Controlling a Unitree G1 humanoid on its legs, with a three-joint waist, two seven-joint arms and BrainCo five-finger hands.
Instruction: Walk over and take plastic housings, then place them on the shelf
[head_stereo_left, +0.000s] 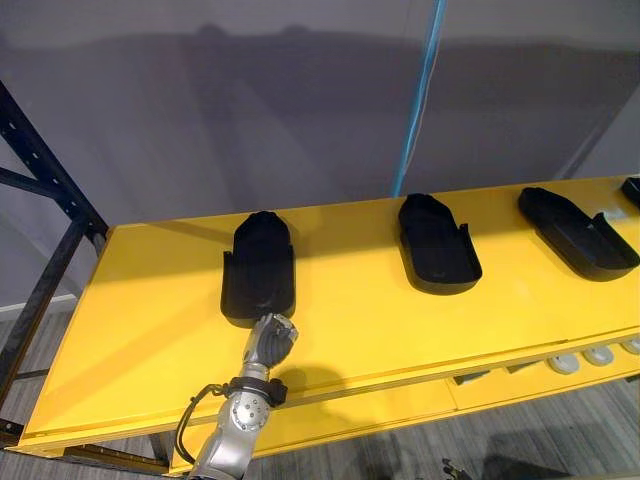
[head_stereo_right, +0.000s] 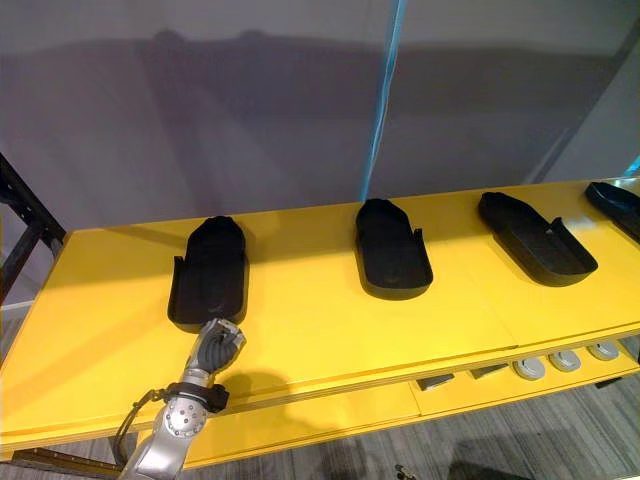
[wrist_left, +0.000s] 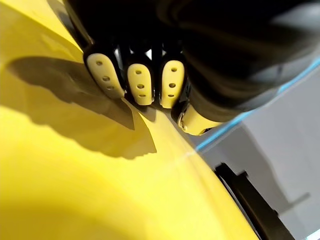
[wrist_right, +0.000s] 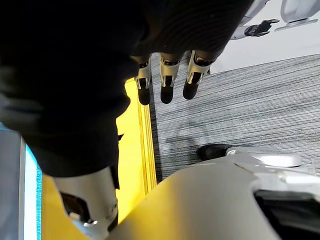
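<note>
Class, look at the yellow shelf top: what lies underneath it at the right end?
On a lower level, pale round parts and small dark pieces peek out; the yellow shelf top covers anything further back.

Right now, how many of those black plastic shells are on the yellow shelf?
4 shells: the left shell by the left hand, the middle shell, the right shell, and a fourth shell cut off at the picture's right edge. More may lie beyond it.
</note>
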